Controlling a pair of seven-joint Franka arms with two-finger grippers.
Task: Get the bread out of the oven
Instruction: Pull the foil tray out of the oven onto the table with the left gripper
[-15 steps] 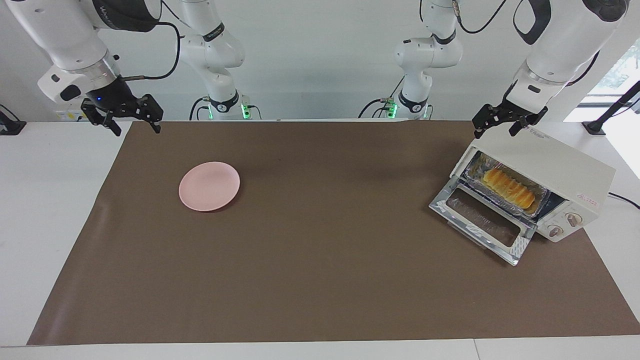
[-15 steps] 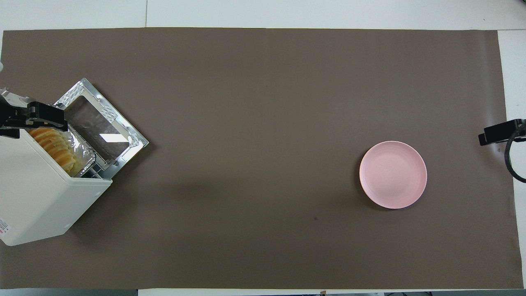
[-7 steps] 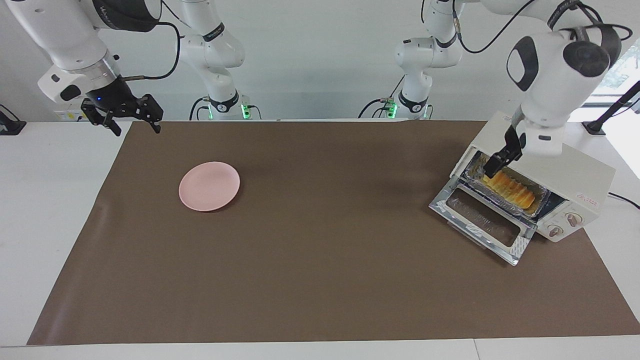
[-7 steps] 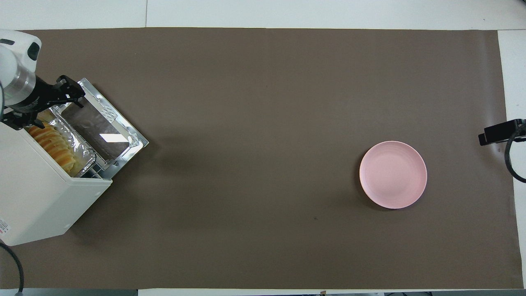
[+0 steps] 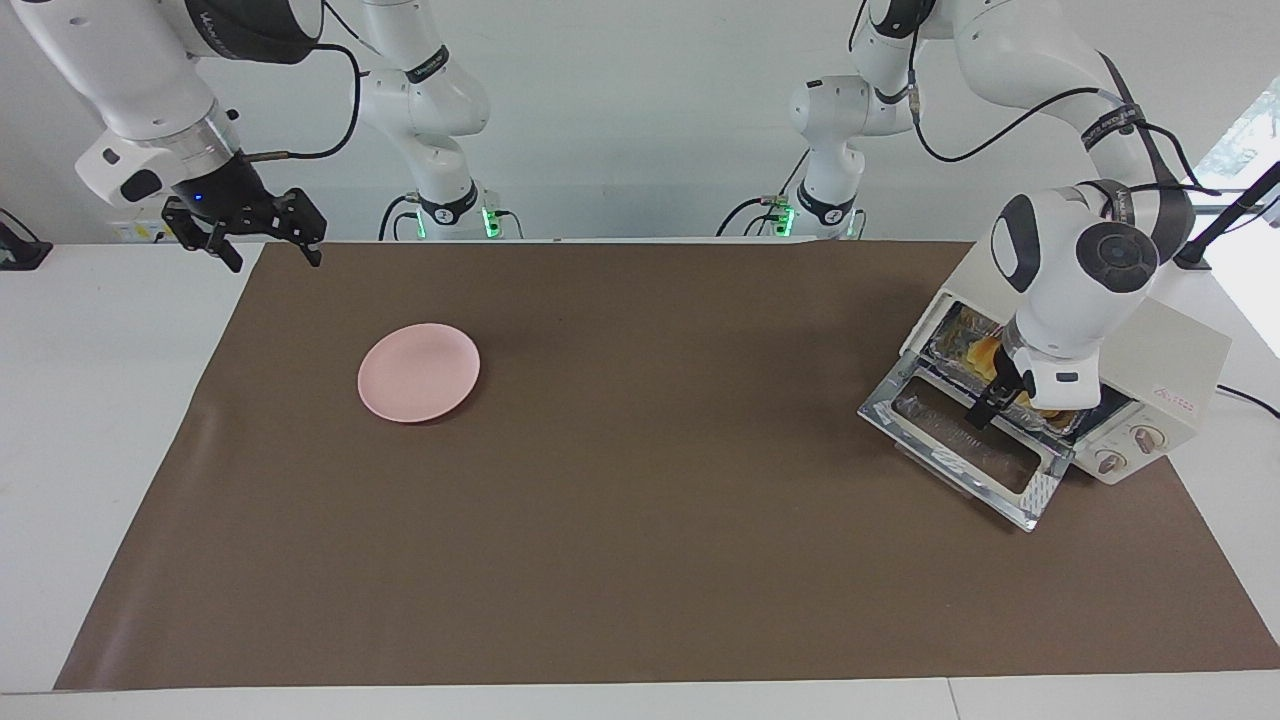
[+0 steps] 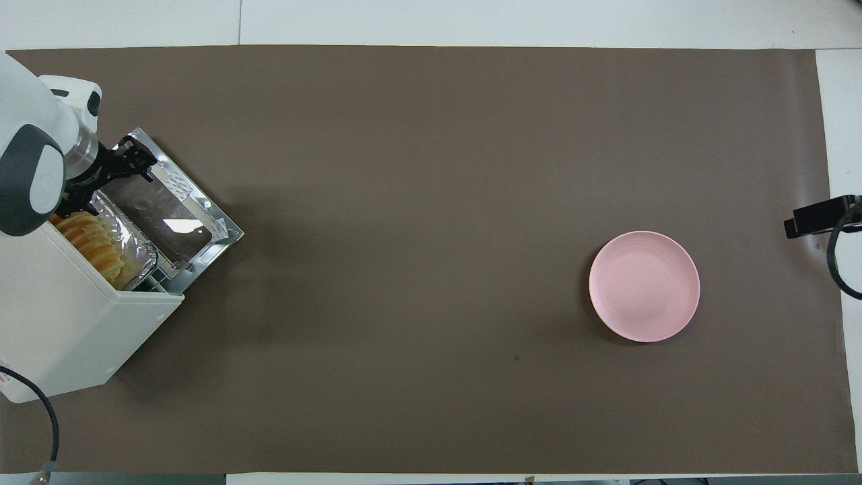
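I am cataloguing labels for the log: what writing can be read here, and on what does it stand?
None can be read.
Red mark on the cream-white toaster oven, above its knobs: too small.
Red mark on the oven's corner in the overhead view: too small.
Dark lettering on the right arm's upper link: too small.

The oven (image 6: pixel 74 316) is your landmark; it sits at the left arm's end of the surface (image 6: pixel 431 168), which carries a brown mat. Its glass door (image 6: pixel 168 209) is dropped open and lies flat on the mat in front of the oven. Inside the opening you see a foil tray (image 6: pixel 131 248) holding the bread (image 6: pixel 91 241), with part of the loaf hidden by the left arm. The left tool (image 6: pixel 128 158) is over the oven's door, near the tray's rim. A pink plate (image 6: pixel 644 285) lies well apart from the oven, toward the right arm's end. The right tool (image 6: pixel 818 217) shows only as a dark tip at the mat's edge near the plate.
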